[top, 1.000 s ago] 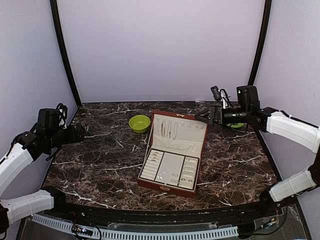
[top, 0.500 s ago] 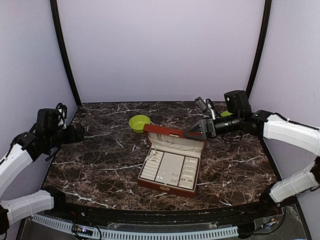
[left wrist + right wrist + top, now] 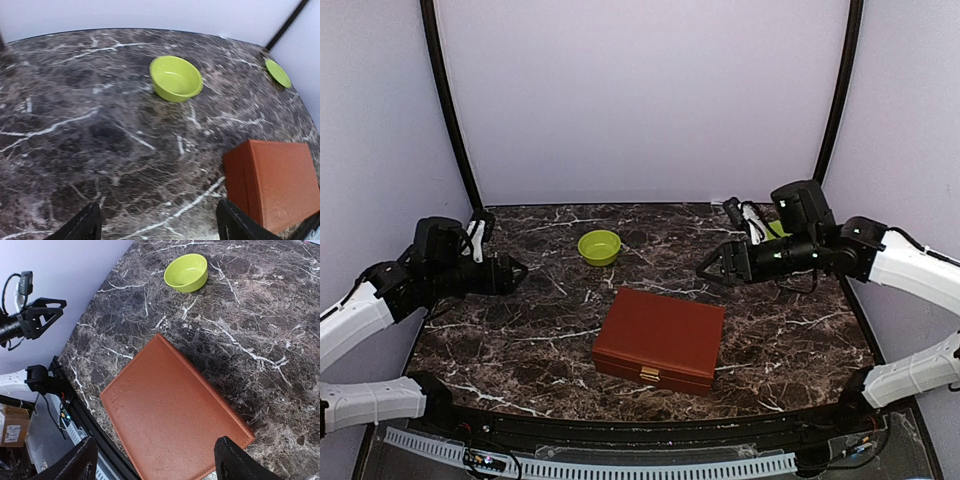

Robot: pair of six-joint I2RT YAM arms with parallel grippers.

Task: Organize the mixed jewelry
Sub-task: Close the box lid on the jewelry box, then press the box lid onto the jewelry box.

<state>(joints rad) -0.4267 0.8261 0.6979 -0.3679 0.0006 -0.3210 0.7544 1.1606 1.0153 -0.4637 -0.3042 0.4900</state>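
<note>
The red-brown box (image 3: 660, 338) lies shut at the middle front of the marble table; it also shows in the right wrist view (image 3: 175, 415) and at the right edge of the left wrist view (image 3: 275, 182). The jewelry is hidden inside it; no silvery piece shows. My right gripper (image 3: 708, 268) is open and empty, in the air behind and right of the box, its fingertips (image 3: 82, 460) spread wide over the lid. My left gripper (image 3: 516, 270) is open and empty over the table's left side, with its fingertips (image 3: 90, 225) wide apart.
A lime-green bowl (image 3: 599, 246) stands behind the box, also in the left wrist view (image 3: 176, 78) and the right wrist view (image 3: 187, 272). A lime-green plate (image 3: 278, 73) lies at the back right, mostly behind my right arm. Purple walls enclose the table.
The box lid has gone from upright and open to fully shut. My right gripper moved toward the front and now hovers clear. My left gripper has moved right, toward the middle.
</note>
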